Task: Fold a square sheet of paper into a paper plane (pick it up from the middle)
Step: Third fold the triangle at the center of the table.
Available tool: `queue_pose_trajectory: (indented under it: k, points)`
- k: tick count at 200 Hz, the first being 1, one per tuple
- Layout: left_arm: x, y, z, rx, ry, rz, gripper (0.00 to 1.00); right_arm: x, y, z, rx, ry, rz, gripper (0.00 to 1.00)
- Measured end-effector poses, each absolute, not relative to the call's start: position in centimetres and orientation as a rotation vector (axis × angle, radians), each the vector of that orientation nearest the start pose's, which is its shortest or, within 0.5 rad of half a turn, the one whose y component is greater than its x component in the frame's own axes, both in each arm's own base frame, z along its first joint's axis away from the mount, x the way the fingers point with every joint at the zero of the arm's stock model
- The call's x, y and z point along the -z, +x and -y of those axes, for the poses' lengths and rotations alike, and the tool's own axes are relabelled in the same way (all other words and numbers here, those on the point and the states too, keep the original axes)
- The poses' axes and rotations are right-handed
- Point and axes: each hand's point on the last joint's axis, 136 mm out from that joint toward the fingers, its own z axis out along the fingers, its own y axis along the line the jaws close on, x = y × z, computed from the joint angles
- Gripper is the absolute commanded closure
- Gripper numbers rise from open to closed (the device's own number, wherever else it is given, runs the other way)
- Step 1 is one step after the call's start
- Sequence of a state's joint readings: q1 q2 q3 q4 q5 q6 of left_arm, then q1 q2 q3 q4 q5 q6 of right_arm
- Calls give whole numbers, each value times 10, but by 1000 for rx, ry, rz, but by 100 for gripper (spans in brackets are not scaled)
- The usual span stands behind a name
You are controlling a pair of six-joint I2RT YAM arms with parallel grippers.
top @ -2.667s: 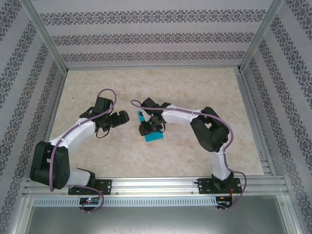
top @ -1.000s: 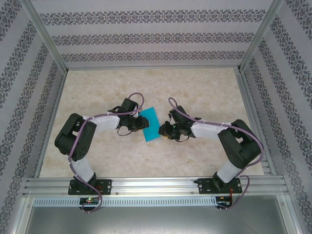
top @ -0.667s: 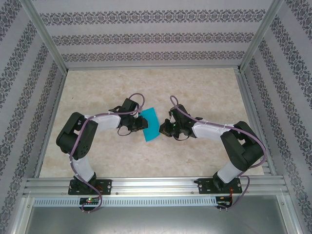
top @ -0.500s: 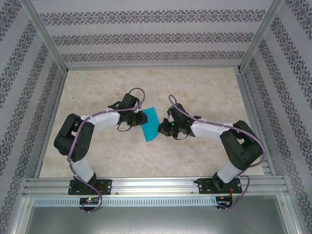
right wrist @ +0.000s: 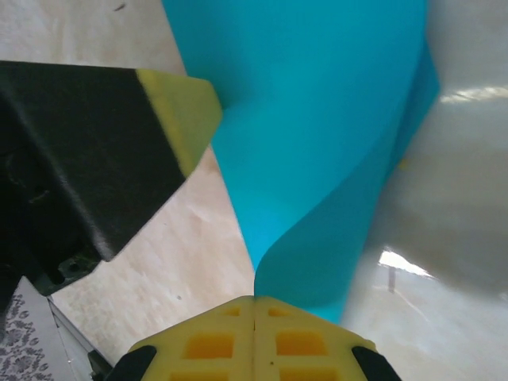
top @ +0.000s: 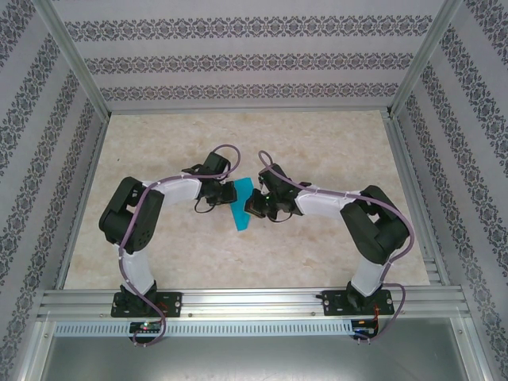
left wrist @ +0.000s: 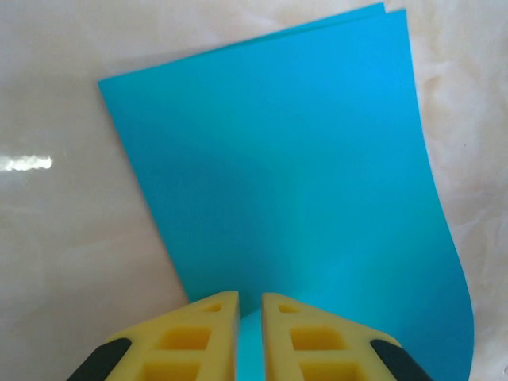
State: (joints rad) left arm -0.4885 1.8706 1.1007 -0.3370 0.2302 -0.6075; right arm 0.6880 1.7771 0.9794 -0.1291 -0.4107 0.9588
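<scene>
The square sheet of paper (top: 242, 209) is cyan-blue, doubled over and lying with its right side curled up between my two grippers at the table's middle. In the left wrist view the sheet (left wrist: 286, 175) shows two layered edges at its far corner. The left gripper (top: 228, 193) (left wrist: 250, 305) has its yellow fingers a narrow slit apart, with the paper's near edge in the slit. The right gripper (top: 253, 208) (right wrist: 254, 300) is shut on the opposite edge of the curling sheet (right wrist: 317, 119). A left fingertip (right wrist: 181, 107) shows beyond it. No paper plane is in view.
The beige marbled tabletop (top: 317, 143) spreads bare on all sides of the paper. Patterned walls and aluminium posts enclose it, and a metal rail (top: 254, 302) carrying both arm bases runs along the near edge.
The grippers have come closer together. The paper, lying flat a second ago, now has its right side lifted and curling over between them. The right jaws have shut on it and the left jaws have narrowed.
</scene>
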Motion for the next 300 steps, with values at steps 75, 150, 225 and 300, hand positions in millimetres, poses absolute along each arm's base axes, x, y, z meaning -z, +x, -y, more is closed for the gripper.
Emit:
queue_pose_trajectory:
  k: [75,150,225,300]
  points:
    - [-20,356,230,589,-96,-2802,86,-49,304,-342,-1124,180,-2756,98]
    - [-19,356,228,571,-101,-2804,90,-41,311,-348,-1126,189,-2726,98]
    - [-19,357,228,569,-100,-2803,91,-35,315,-350,-1109,193,-2711,97]
    - [-19,356,228,569,-97,-2803,91,-28,315,-348,-1083,204,-2724,97]
